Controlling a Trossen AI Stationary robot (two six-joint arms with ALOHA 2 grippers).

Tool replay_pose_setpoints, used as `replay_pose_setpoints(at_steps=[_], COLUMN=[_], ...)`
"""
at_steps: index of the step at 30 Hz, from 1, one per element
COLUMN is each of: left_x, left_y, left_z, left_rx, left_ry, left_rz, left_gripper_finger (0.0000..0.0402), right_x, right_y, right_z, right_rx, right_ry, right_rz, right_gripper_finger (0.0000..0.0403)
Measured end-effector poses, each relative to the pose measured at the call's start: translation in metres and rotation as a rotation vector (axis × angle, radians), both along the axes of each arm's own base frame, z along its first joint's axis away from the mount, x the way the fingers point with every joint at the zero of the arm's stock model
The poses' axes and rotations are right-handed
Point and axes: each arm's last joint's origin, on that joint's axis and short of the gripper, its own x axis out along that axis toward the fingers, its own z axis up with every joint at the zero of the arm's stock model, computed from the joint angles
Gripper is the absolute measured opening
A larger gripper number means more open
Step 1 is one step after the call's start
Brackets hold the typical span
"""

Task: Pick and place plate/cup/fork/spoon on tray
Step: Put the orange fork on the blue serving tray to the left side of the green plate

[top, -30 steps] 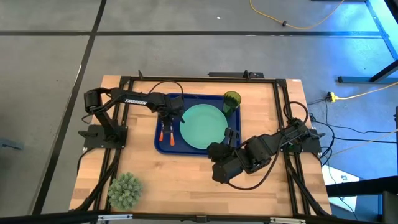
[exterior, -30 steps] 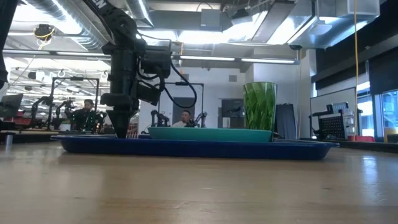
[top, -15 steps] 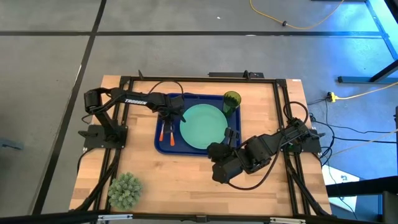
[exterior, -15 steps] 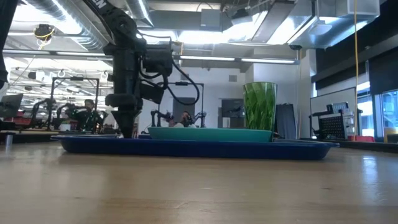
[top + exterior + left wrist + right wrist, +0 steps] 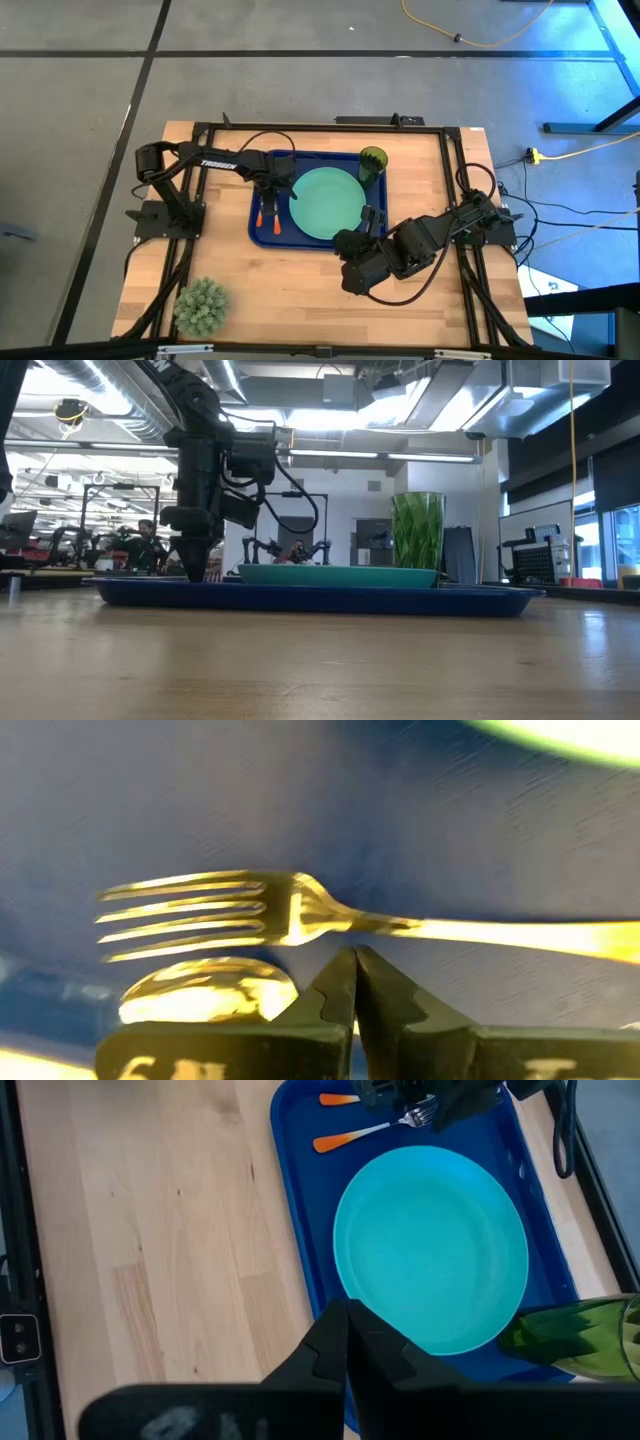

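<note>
On the wooden surface [image 5: 300,285] the dark blue tray [image 5: 262,235] holds all four items. The mint-green plate [image 5: 328,203] lies flat in the tray's middle, and the olive-green cup [image 5: 373,162] stands upright in the tray's far right corner, just beside the plate's rim. The fork [image 5: 260,915] and the spoon [image 5: 205,997] lie side by side on the tray floor left of the plate, their orange handles pointing toward the near edge of the surface. The left hand [image 5: 281,184] hangs low over the heads of the fork and spoon, its fingers pressed together and holding nothing; the left wrist view shows the closed fingertips just above the fork's neck. The right hand [image 5: 372,218] rests over the tray's near rim beside the plate, its fingers also together and empty. A spiky grey-green plant [image 5: 201,305] sits at the near left corner of the surface, well apart from the tray.
</note>
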Motion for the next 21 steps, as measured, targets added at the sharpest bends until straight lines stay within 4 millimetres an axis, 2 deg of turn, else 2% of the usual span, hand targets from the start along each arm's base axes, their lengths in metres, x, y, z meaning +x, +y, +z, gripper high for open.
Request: replay_pose_setpoints(at_steps=[21], left_x=[0.0074], left_y=[0.0022], left_z=[0.0013], left_rx=[0.002], left_ry=[-0.084], left_rz=[0.008], left_gripper_finger=[0.0000], right_x=[0.0000], right_y=[0.0000], right_z=[0.0000], right_rx=[-0.001], right_ry=[0.001], right_rz=[0.002], right_gripper_finger=[0.0004])
